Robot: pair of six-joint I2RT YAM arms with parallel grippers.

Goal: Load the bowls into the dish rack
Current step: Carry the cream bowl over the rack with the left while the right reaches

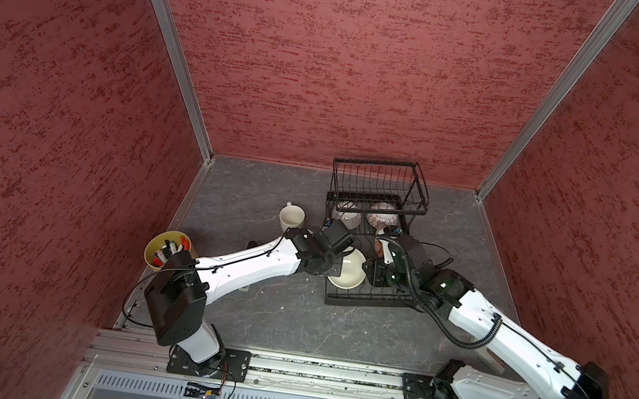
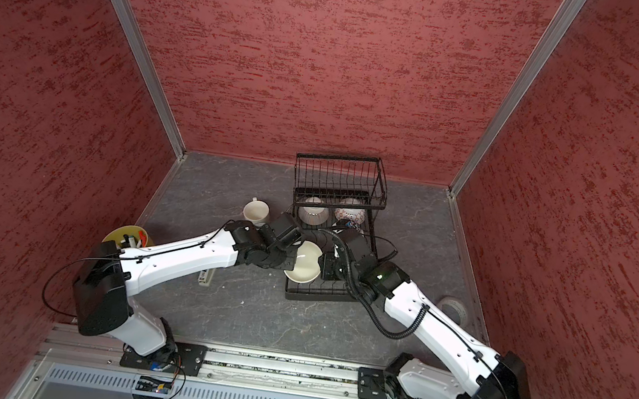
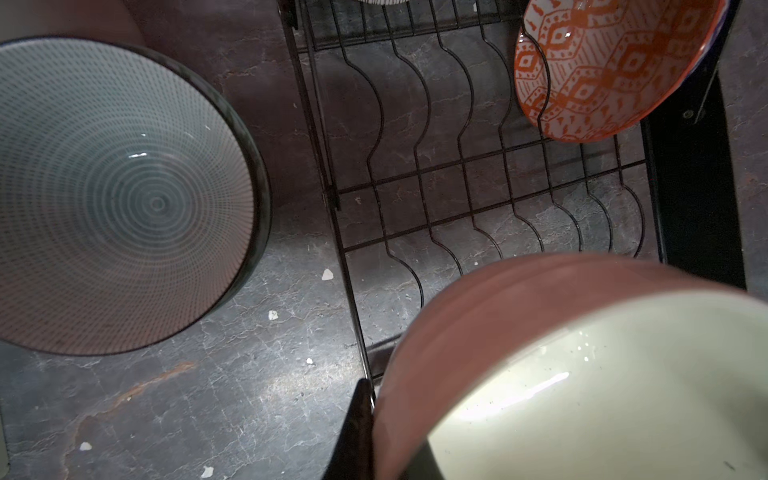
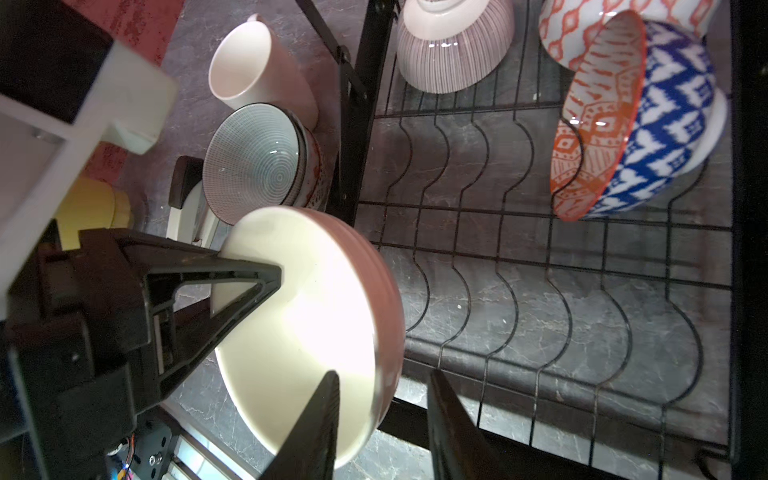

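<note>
Table point(image 1: 293, 323): dark grey, marbled with pale veins.
Dish rack point(image 1: 368, 300): black wire on a black base tray, standing just off centre toward 1 o'clock.
Mug point(image 1: 291, 218): cream, upright, at 11 o'clock from the centre, near the rack.
Stacked bowls point(image 4: 249, 166): a grey-green ringed bowl nested in a red-patterned one, just beside the mug and the rack.
Pot of markers point(image 1: 154, 250): yellow-green, at the 9 o'clock edge.
Tape roll point(image 2: 453, 308): pale, at the 3 o'clock edge.
Chips point(image 3: 328, 274): small white flecks scattered near the stacked bowls.
</note>
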